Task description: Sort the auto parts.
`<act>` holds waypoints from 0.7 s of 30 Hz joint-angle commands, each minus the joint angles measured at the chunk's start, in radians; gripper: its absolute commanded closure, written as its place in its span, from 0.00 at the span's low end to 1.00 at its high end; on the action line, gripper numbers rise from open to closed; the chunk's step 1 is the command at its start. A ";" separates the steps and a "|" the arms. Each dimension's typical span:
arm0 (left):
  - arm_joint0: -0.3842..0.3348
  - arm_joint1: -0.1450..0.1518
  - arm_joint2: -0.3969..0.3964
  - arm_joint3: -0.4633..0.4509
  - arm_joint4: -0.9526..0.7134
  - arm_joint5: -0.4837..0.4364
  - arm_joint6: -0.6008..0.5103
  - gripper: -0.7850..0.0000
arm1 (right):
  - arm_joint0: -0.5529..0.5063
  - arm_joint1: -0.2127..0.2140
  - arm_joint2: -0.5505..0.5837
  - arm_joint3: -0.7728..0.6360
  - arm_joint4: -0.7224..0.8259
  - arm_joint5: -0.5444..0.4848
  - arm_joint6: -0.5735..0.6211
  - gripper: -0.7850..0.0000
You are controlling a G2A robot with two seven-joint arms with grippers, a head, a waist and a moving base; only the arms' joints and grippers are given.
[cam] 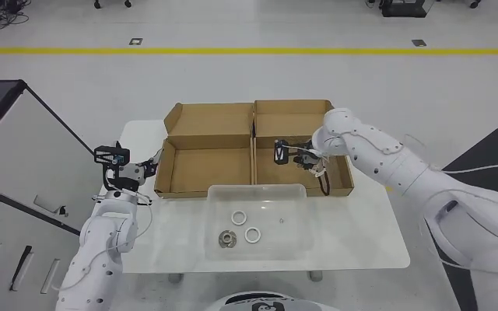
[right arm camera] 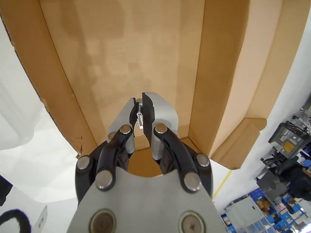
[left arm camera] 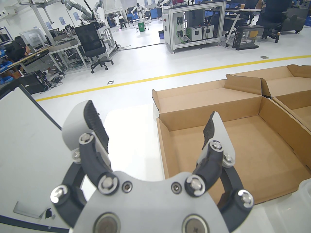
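Right gripper [right arm camera: 139,100] clamped on small threaded bolt [right arm camera: 139,115], above right cardboard box [right arm camera: 116,37], 1 o'clock of clear bin [cam: 257,187].
Bolt judged light, rigid, slick, apt to pivot; pinch mid-shank. Left gripper [left arm camera: 151,111] spread, holding nothing.

A: What is the right gripper [right arm camera: 139,101] pinching?
B: A thin threaded piece [right arm camera: 139,116], perhaps a screw. The pads [right arm camera: 148,115] cover only part of it.
A: And the speck [cam: 282,220] in the tray [cam: 233,190], centre right of the top view?
B: Too small to tell. In the left wrist view, the frame edge cuts off the tray and the right box [left arm camera: 300,112].
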State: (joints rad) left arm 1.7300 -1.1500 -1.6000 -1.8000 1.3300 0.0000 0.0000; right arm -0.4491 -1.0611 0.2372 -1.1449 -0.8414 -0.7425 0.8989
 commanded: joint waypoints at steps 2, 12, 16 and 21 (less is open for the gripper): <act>0.000 0.000 0.000 0.000 0.000 0.000 0.000 0.00 | -0.009 -0.014 -0.004 0.024 -0.003 0.000 -0.007 1.00; 0.000 0.000 0.000 0.000 0.000 0.000 0.000 0.00 | -0.024 -0.063 -0.010 0.110 -0.003 -0.012 -0.014 1.00; 0.000 0.000 0.000 0.000 0.000 0.000 0.000 0.00 | -0.028 -0.080 -0.011 0.145 -0.007 -0.021 -0.018 1.00; 0.000 0.000 0.000 0.000 0.000 0.000 0.000 0.00 | -0.033 -0.097 -0.010 0.181 -0.017 -0.029 -0.024 1.00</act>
State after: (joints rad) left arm 1.7300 -1.1500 -1.6000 -1.8000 1.3300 0.0000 0.0000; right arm -0.4816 -1.1554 0.2260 -0.9696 -0.8571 -0.7707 0.8762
